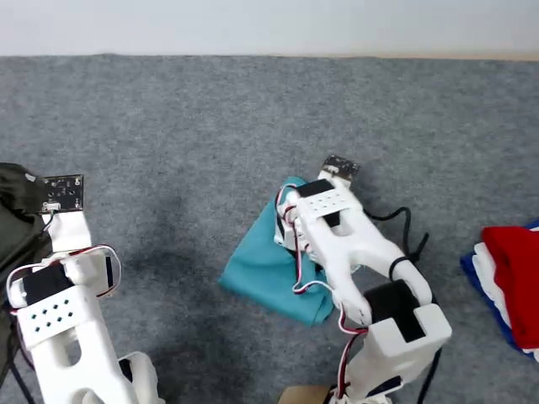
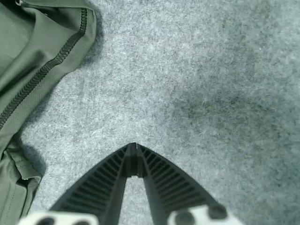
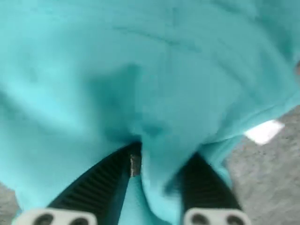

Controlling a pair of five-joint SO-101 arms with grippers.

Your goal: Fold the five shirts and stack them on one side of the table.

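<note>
Teal shirt (image 1: 253, 271) lay bunched and partly folded, mid-table (image 1: 168, 126). Dark olive shirt (image 1: 15, 215) lay crumpled and unfolded at the left edge. At the right edge sat a folded stack: red shirt (image 1: 515, 261) on top, white shirt (image 1: 487, 269) beneath, blue shirt (image 1: 467, 264) lowest.

The right arm (image 1: 354, 244) hides part of the teal shirt (image 1: 253, 273); the high view's edges cut off the green shirt (image 1: 12, 206) and the folded stack (image 1: 512, 261).

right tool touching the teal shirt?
Touching. The right wrist view shows the teal shirt bunched in the right tool, with fabric running down between its fingers and draped over one of them.
</note>
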